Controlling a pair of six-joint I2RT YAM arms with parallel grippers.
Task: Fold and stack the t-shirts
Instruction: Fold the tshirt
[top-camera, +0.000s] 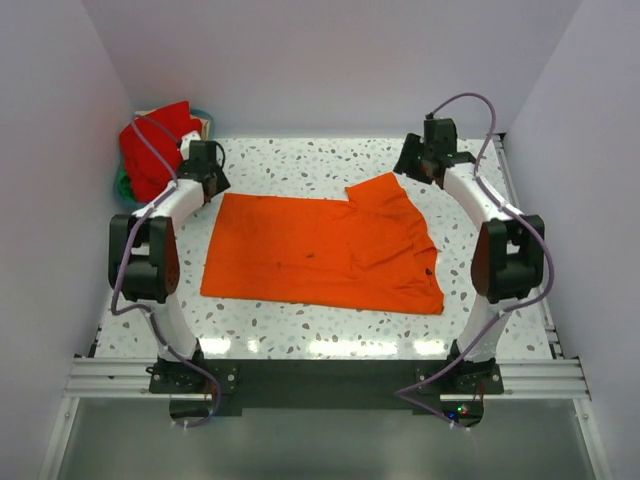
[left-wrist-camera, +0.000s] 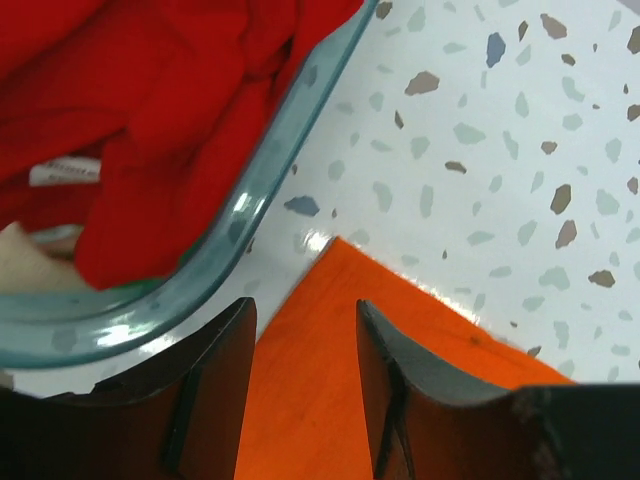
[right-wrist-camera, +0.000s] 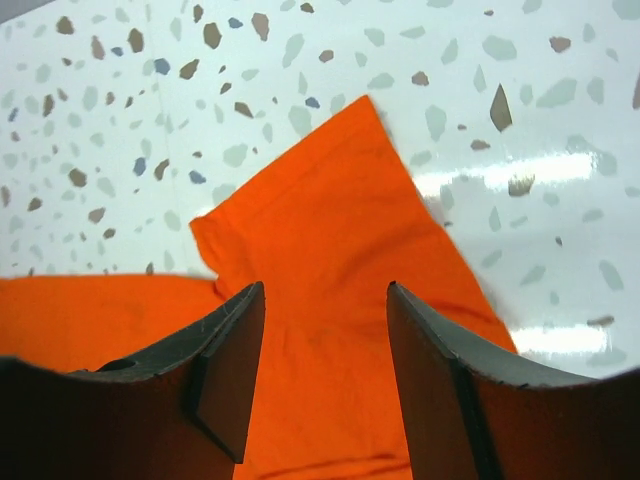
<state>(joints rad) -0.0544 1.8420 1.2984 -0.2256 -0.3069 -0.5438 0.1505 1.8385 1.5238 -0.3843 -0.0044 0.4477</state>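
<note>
An orange t-shirt lies flat across the middle of the table, one sleeve pointing to the far right. A red t-shirt is bunched up in the blue-green basket at the far left corner. My left gripper hovers open over the orange t-shirt's far left corner, beside the basket rim, with nothing between its fingers. My right gripper hovers open above the sleeve and holds nothing. From above, the left gripper and right gripper sit at the shirt's two far corners.
The basket stands tight against the left wall at the back. Pale walls close in the speckled table on three sides. Both arm bases are bolted to the black rail at the near edge.
</note>
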